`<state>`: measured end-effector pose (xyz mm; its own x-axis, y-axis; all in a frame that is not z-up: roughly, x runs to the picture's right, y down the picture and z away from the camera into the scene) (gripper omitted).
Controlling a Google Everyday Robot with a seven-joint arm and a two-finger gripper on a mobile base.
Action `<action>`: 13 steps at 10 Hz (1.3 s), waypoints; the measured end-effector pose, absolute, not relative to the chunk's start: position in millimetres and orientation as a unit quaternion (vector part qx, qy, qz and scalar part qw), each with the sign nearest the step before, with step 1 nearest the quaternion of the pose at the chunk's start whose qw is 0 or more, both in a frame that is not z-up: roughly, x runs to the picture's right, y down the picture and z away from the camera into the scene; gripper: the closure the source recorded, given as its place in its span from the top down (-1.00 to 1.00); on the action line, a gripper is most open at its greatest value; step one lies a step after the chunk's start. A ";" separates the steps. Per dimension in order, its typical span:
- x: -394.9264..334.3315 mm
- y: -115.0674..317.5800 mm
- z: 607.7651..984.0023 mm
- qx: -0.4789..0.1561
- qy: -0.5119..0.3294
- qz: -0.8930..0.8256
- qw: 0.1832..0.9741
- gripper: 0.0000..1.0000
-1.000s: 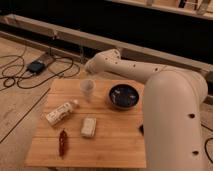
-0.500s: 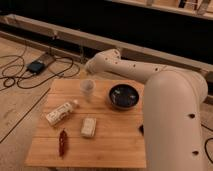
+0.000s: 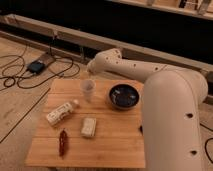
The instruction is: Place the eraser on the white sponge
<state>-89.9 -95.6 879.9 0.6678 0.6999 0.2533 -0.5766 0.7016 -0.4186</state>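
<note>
Right now my gripper [image 3: 89, 76] sits at the far edge of the wooden table [image 3: 112, 147], just above and behind a clear cup [image 3: 88, 90]. My arm [image 3: 150, 75] reaches it from the right, passing over the back of the table. The gripper is partly open, but whether it is carrying something, I cannot tell. I cannot pick out the eraser either.

The white sponge [image 3: 88, 127] lies flat near the middle of the table, on the near side of the cup and well apart from my gripper. The cup stands upright between the two, straight in the line from gripper to sponge. A white bottle [image 3: 62, 112] lies on its side just left of the sponge, its cap pointing toward the cup. A red pepper-like thing [image 3: 63, 142] lies nearer the front left corner. A dark round bowl [image 3: 124, 96] sits to the right of the cup, under my arm. On the floor beyond the table's left side are a small black box [image 3: 36, 66] and loops of cable [image 3: 17, 77].

Compared with half a second ago, my arm has shifted slightly right; cup, bottle, sponge and bowl all sit where they were.
</note>
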 end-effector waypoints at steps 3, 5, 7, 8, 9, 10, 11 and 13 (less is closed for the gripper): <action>-10.2 -80.4 871.8 -0.146 -0.123 0.385 0.903 0.31; 29.8 -64.4 858.0 -0.144 -0.079 0.410 0.897 0.31; 67.1 -41.0 845.8 -0.141 -0.039 0.451 0.881 0.31; 83.5 -27.8 840.2 -0.139 -0.022 0.470 0.872 0.31; 95.2 -17.6 836.0 -0.138 -0.009 0.484 0.864 0.31; 109.8 -2.5 830.5 -0.139 0.008 0.504 0.852 0.31; 125.3 16.1 823.7 -0.140 0.025 0.529 0.837 0.31; 148.8 46.0 813.7 -0.143 0.046 0.568 0.809 0.31</action>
<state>148.8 46.0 813.7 0.3505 0.9064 -0.2359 -0.9324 0.3140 -0.1789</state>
